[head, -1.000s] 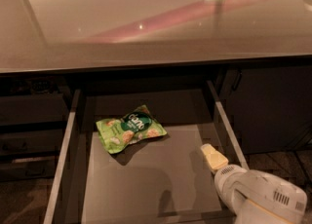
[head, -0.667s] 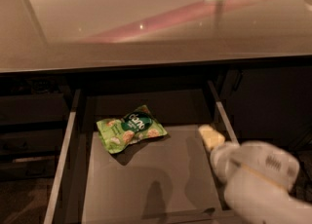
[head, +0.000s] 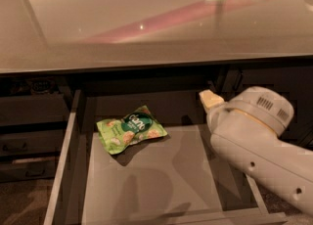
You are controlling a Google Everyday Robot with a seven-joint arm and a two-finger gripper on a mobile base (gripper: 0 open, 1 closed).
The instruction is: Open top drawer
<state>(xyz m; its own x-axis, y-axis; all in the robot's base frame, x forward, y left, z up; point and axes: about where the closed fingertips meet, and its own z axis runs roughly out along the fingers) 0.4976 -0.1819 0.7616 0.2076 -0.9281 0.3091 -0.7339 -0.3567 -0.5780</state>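
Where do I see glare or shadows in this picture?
Camera view: a pink glare streak crosses the glossy countertop; the green snack bag casts a dark shadow on the floor of the open top drawer; the gripper, at the drawer's right rear, sits in dim light.

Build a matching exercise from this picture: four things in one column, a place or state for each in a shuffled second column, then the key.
Things
1. top drawer
2. green snack bag
3. gripper
4. countertop

Places or states
A. glossy, reflecting lights, above the rest
B. standing open, pale flat interior showing
C. at the drawer's right side, near its back
D. lying on the drawer floor, left of centre, toward the back

Pairs: 1-B, 2-D, 3-C, 4-A
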